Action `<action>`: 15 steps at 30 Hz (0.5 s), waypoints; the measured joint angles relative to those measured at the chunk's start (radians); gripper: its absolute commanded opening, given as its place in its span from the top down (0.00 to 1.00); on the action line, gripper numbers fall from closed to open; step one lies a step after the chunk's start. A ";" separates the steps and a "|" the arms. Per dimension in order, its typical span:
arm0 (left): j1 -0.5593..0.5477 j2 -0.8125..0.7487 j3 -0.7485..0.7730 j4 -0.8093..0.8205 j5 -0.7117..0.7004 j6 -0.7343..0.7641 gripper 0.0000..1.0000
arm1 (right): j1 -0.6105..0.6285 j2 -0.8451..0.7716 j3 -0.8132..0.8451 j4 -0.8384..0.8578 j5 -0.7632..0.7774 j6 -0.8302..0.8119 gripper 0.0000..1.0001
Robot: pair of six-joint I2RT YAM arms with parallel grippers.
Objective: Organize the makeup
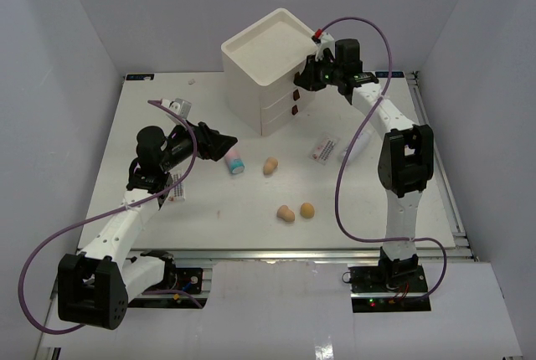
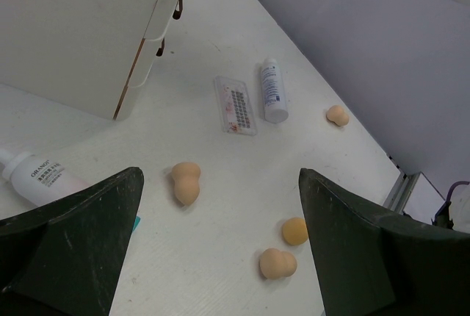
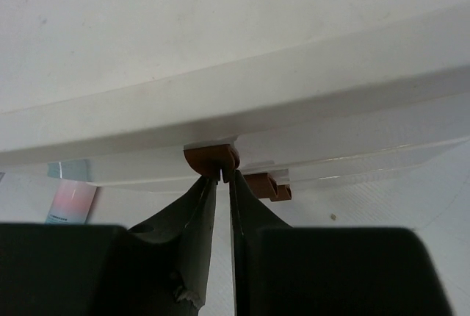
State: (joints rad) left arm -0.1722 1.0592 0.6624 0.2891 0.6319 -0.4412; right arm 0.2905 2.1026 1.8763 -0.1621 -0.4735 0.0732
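The right hand (image 3: 220, 178) had its fingers drawn almost together, tips pinched on the lower lip of the top drawer handle (image 3: 211, 158) of the white three-drawer box (image 1: 268, 50). That grasp suited pulling the drawer out so the makeup would have somewhere to go; from above, the drawers looked shut. The left hand (image 2: 220, 173) hung released and wide over the tabletop (image 1: 209, 226), grasping nothing, seemingly waiting to pick items once a drawer stood open. Nearest it lay the pink tube with teal cap (image 1: 234, 161), just beside its fingers, and a tan sponge (image 1: 270, 166) a little farther right. Two more sponges (image 1: 286, 213) (image 1: 307, 209) sat close together toward the near edge. A flat red-printed packet (image 2: 235, 105) and the white bottle (image 2: 273, 92) lay side by side in front of the box, with a fourth sponge (image 2: 337, 115) beyond them. All the makeup rested loose on the tabletop, none put away.
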 measured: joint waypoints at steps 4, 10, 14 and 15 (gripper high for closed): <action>0.000 0.000 0.000 0.000 0.000 0.001 0.02 | 0.000 -0.019 -0.033 0.016 0.015 -0.004 0.89; 0.000 0.000 0.000 -0.001 -0.001 0.004 0.02 | -0.002 -0.114 -0.169 0.060 0.042 -0.026 0.90; 0.000 0.000 0.000 -0.001 -0.001 0.004 0.02 | -0.012 -0.216 -0.305 0.087 0.048 -0.040 0.90; 0.000 0.000 0.000 -0.001 -0.001 0.003 0.02 | -0.014 -0.240 -0.335 0.091 0.048 -0.042 0.90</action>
State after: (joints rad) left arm -0.1722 1.0592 0.6624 0.2886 0.6312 -0.4377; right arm 0.2764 1.8625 1.5413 -0.0707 -0.4253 0.0309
